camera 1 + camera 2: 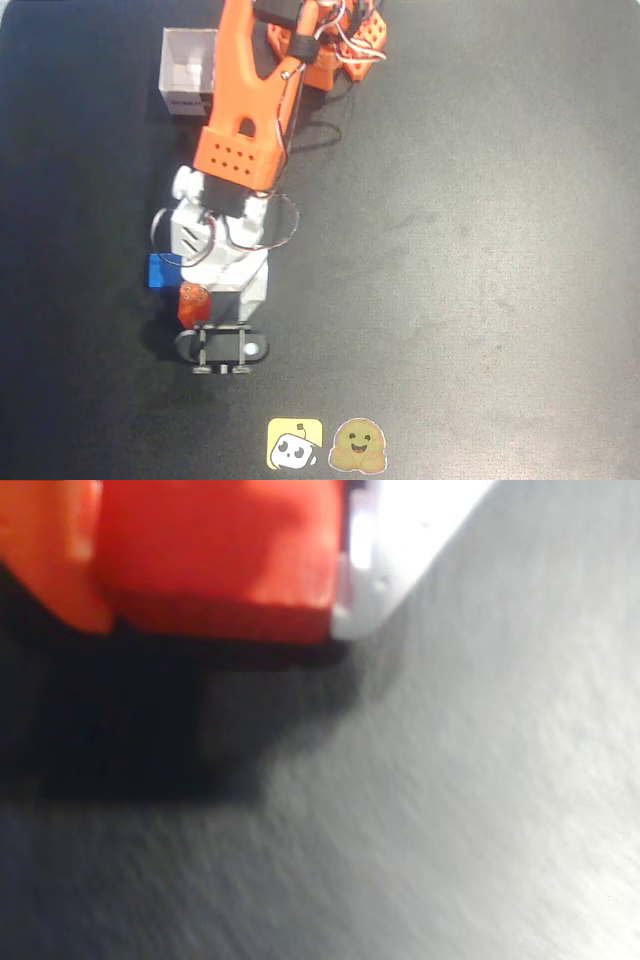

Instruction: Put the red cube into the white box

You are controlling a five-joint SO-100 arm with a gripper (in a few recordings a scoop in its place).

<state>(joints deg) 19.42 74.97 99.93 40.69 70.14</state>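
Grip looks made: the gripper [192, 305] appears closed on the red cube [215, 555], which in the wrist view sits pinched between an orange finger [45, 550] and a white one [400, 540], low over the dark table [480, 250]. Just beside the pincer lies the blue cube [158, 271]; the white box [189, 72] stands well behind it, near the arm's base. Lifting straight up before swinging back should avoid nudging the blue cube, and release should wait until the cube hangs squarely over the opening.

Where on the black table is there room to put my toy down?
The whole right side of the table in the overhead view is bare, from the arm to the edge. The lower left corner is free too, left of the two stickers. It is crowded on the left: the white box, the blue cube and the red cube at the gripper.
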